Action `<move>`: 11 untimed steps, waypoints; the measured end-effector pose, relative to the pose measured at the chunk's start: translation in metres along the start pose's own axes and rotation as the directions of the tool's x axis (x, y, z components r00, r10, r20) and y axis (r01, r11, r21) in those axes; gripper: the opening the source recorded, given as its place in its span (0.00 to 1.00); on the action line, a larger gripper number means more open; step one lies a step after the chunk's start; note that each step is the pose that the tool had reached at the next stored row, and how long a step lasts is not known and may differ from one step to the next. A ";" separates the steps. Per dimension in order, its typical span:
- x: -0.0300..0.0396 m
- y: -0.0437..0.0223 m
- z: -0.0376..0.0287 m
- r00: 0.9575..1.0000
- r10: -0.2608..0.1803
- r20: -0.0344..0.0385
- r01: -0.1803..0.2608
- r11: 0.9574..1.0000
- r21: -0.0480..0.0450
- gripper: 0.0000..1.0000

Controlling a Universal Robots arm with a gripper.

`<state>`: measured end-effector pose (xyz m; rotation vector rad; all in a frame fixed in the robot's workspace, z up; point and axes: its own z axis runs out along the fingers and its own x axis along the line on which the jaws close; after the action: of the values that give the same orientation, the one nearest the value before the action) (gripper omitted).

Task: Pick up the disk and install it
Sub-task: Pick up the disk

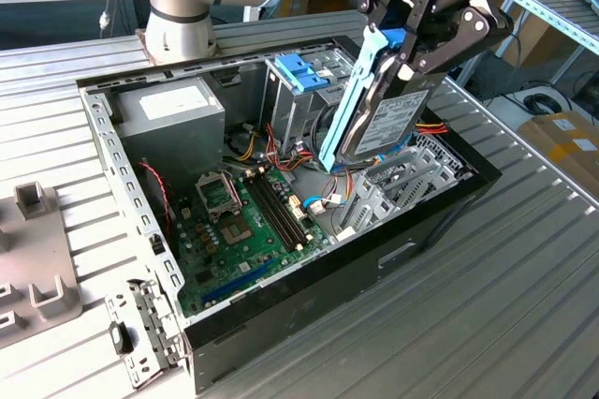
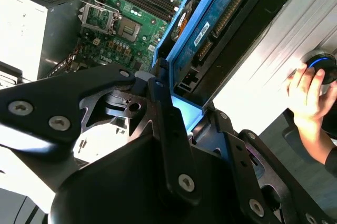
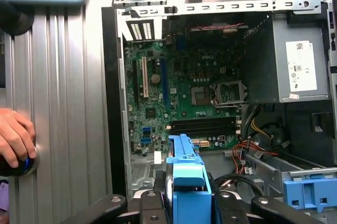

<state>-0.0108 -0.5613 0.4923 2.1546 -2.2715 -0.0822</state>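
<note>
Hand [image 1: 404, 54] is clamped on the disk [image 1: 388, 123], gripping it by the top of its blue carrier frame [image 1: 348, 104]. Disk hangs tilted on edge above the open computer case [image 1: 309, 277], over the cables and beside the drive cage [image 1: 304, 90]. A person's hand [image 2: 308, 95] rests on a knob on the bench [image 1: 505, 305].

It was a robotics lab or workshop. An opened PC case [image 1: 440, 221] lay on a ribbed metal table [image 1: 524, 305], with shelving [image 1: 562, 10] behind the case.
</note>
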 end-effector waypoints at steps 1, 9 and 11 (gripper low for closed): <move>0.0005 -0.0002 0.0000 1.000 0.000 0.000 0.000 1.000 0.000 0.37; 0.0047 -0.0029 -0.0002 1.000 0.000 0.000 0.000 1.000 0.000 0.37; 0.0055 -0.0036 -0.0002 1.000 0.000 0.000 0.000 1.000 0.000 0.37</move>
<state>-0.0074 -0.5670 0.4922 2.1546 -2.2716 -0.0823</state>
